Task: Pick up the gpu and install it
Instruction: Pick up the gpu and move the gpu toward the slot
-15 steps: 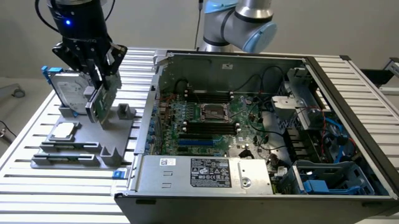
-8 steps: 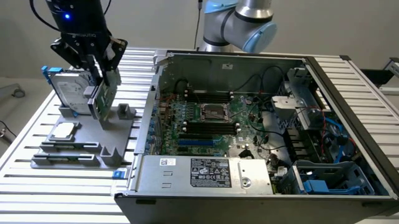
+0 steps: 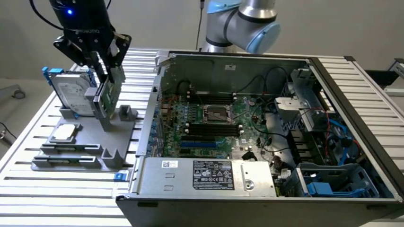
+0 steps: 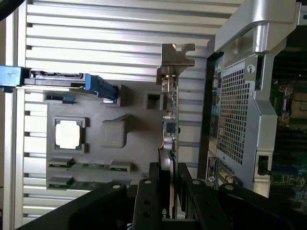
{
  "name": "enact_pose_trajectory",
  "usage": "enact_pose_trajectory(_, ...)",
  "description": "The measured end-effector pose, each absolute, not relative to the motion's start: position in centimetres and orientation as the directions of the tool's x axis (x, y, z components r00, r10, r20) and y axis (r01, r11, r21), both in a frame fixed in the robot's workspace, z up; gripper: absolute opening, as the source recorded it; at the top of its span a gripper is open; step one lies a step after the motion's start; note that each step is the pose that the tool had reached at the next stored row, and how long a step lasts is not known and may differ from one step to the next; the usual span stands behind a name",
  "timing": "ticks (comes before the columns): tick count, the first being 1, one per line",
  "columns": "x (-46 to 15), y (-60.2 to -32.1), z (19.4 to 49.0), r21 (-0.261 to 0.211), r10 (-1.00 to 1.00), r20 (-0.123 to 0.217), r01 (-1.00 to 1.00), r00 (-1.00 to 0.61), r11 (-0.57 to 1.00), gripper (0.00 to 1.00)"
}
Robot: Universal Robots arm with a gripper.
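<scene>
Two fingers are seen closed on the gpu in the exterior view, the card being held upright at the grey holder on the slatted surface, left of the open computer case. In the wrist view, the gpu is shown edge-on, clamped between the fingers, its silver bracket at the end away from them.

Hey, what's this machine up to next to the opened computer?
A robot arm's gripper is closed on the gpu, a thin green card held upright at a gray holder beside the open computer case. A hard drive stands in the same holder. The card is not in the case yet.
</scene>
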State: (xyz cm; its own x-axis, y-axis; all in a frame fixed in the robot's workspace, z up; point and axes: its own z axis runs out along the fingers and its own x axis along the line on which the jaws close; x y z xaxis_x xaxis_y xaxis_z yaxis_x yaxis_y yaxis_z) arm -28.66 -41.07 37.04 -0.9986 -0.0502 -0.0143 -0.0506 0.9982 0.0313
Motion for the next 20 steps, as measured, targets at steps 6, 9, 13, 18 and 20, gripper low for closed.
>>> enact_pose_trajectory(6, -27.8, -41.1, 38.9, 0.038, -0.050, -0.014, -0.051, -0.999, 0.998, 0.27)
enact_pose_trajectory(9, -26.6, -41.1, 39.7, 0.046, -0.050, -0.015, -0.051, -0.999, 0.998, 0.27)
enact_pose_trajectory(13, -24.8, -41.1, 40.7, 0.060, -0.050, -0.016, -0.051, -0.999, 0.997, 0.27)
enact_pose_trajectory(18, -22.8, -41.1, 42.2, 0.066, -0.050, -0.016, -0.051, -0.999, 0.996, 0.27)
enact_pose_trajectory(20, -21.9, -41.1, 42.8, 0.069, -0.050, -0.016, -0.051, -0.999, 0.996, 0.27)
